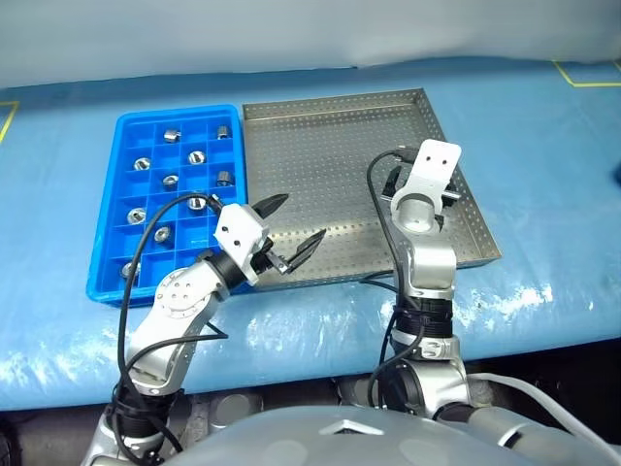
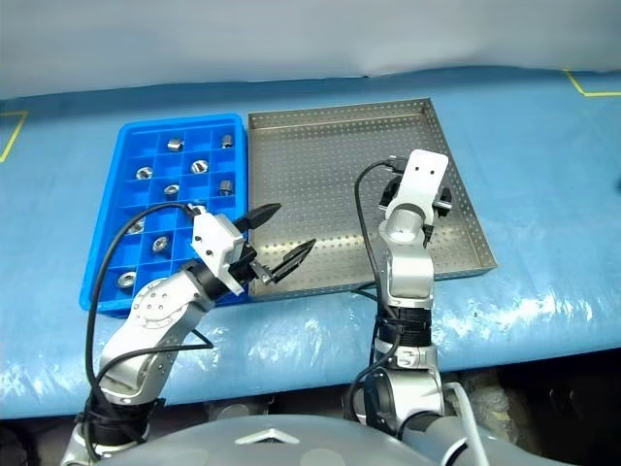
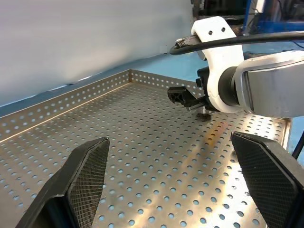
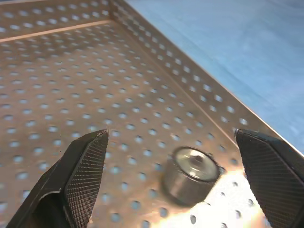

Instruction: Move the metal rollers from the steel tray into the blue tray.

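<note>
Jaws of both grippers, left point(image 1: 292, 225) and right point(image 4: 173, 178), gape; one roller point(image 4: 190, 174) lies loose between the right's on the steel tray point(image 1: 330, 146).

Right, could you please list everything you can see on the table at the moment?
blue tray: one, bright blue, gridded, left of the steel tray.
steel tray: one, silver, perforated, centre of the table.
metal rollers: about ten, silver, in separate blue tray cells.
metal roller: one, silver, on the steel tray floor near its right rim.
table cover: one, blue.
left gripper: black fingers, open, over the steel tray's near left corner.
right gripper: black fingers, open, either side of the lone roller.
</note>
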`<action>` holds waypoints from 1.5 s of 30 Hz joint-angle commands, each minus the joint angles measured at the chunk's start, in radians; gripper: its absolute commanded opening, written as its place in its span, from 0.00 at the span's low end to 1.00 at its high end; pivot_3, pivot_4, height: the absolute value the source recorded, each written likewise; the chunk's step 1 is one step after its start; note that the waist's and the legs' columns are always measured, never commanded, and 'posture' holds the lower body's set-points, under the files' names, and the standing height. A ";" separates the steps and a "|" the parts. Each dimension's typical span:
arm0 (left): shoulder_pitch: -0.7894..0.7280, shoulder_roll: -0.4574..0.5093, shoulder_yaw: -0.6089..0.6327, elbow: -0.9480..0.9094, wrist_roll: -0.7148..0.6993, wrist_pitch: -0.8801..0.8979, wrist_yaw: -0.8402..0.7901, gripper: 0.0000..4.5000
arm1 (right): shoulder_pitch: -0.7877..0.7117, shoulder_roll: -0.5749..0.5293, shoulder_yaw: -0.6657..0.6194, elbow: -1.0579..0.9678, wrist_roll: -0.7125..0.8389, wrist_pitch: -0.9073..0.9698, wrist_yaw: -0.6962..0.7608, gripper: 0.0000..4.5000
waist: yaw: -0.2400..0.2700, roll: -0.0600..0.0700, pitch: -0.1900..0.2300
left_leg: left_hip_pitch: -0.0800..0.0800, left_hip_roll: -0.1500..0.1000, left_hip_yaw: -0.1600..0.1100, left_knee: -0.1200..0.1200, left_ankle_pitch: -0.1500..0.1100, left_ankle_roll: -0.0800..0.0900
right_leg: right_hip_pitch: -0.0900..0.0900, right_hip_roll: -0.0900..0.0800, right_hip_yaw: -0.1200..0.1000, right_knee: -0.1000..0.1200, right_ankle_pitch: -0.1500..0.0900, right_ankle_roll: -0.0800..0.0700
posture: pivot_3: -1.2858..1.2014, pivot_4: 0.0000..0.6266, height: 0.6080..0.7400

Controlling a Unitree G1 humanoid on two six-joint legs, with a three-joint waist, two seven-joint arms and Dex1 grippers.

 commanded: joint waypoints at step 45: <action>0.070 -0.024 -0.012 0.015 0.000 -0.080 0.003 1.00 | -0.168 0.023 -0.026 0.316 0.170 -0.166 -0.187 0.12 | -0.011 0.000 0.000 | 0.000 0.000 0.000 0.000 0.000 0.001 | 0.000 0.000 0.001 0.000 0.000 0.000 | 0.48 0.24 1.00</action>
